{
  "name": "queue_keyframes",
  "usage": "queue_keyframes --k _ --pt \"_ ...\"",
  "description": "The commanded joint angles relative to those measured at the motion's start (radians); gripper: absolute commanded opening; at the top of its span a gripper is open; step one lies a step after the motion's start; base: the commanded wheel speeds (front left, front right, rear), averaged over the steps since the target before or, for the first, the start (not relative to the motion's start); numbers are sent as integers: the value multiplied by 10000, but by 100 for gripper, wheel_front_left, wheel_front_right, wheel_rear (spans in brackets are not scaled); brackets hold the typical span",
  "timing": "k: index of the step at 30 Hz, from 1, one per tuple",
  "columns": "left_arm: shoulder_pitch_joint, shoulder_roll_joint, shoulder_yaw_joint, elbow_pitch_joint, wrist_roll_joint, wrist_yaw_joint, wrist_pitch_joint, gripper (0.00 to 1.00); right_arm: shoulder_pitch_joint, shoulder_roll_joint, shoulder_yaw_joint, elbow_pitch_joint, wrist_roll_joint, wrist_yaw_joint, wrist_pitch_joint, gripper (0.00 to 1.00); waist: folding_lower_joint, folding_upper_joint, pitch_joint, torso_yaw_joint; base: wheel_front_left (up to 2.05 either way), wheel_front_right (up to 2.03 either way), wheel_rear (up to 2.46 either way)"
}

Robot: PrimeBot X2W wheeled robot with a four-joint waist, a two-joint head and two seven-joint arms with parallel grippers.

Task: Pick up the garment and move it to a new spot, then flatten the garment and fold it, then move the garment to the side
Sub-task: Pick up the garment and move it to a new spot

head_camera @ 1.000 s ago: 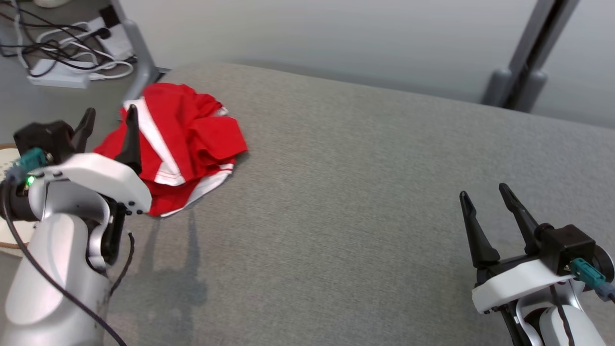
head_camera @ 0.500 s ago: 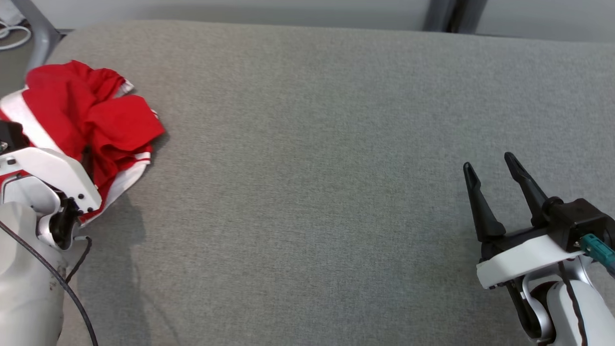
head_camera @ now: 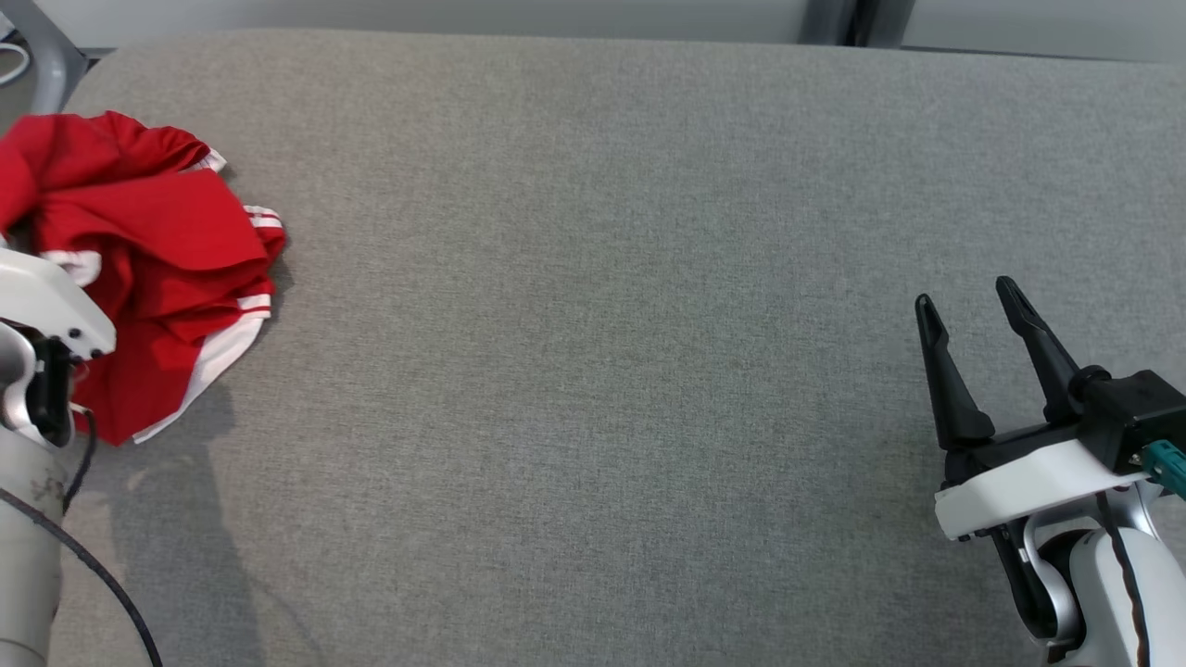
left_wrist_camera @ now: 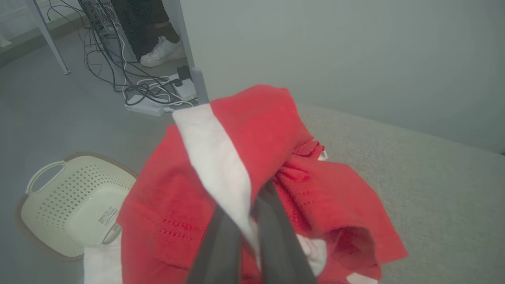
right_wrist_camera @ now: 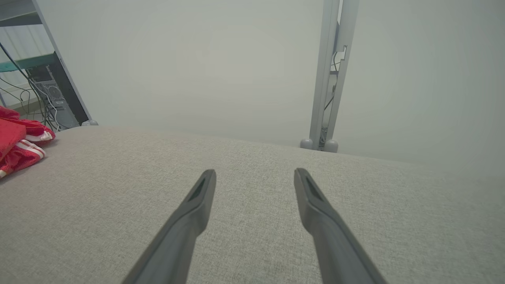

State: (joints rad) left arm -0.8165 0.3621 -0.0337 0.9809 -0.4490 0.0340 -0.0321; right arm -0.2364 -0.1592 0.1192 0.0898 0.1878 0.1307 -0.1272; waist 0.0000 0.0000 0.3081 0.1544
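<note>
Closed where its dark fingers had stood apart a second before, the left gripper (left_wrist_camera: 255,195) pinched the smooth white band of the crumpled red garment (head_camera: 157,241). The garment sat bunched in soft folds at the left edge of the head view, on the grey woven surface (head_camera: 593,278). At lower right, the right gripper (head_camera: 965,295) hovered with tapered fingers spread wide, holding nothing.
</note>
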Motion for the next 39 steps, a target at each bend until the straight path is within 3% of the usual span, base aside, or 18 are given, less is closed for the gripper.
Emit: queue_keyframes --k 1,8,12,17,23,26,31,39 --pt "-198 111 61 -101 35 19 -209 0 35 8 -48 30 -14 1 -102 100 0 0 -132 50 0 0 0" --pt "228 306 209 -1123 30 122 -1422 0 358 212 -248 82 -77 1 -149 100 0 0 -853 107 0 0 0" --pt "943 169 137 -2437 107 354 -1606 0 598 358 -368 73 -85 1 -182 100 0 0 -1263 87 0 0 0" --pt "2610 -43 -106 -5140 330 947 -1237 0 923 518 -498 -20 -130 1 -117 100 0 0 -1747 -7 0 0 0" --pt "4939 -365 -685 -9181 733 1831 -64 0 1222 712 -664 -314 -214 1 -23 100 0 0 -2045 -306 0 0 0" --pt "5727 -488 -1171 -10666 938 2029 483 0 1226 747 -679 -436 -227 1 31 100 0 0 -2076 -572 0 0 0" --pt "6115 -799 -2196 -11880 1169 1875 1021 0 1104 794 -557 -627 -238 1 142 100 0 0 -2040 -1288 0 0 0" --pt "5339 -1392 -3792 -11931 1334 1045 1254 0 1082 859 -414 -642 -90 1 100 100 0 0 -1806 -2613 0 0 0"
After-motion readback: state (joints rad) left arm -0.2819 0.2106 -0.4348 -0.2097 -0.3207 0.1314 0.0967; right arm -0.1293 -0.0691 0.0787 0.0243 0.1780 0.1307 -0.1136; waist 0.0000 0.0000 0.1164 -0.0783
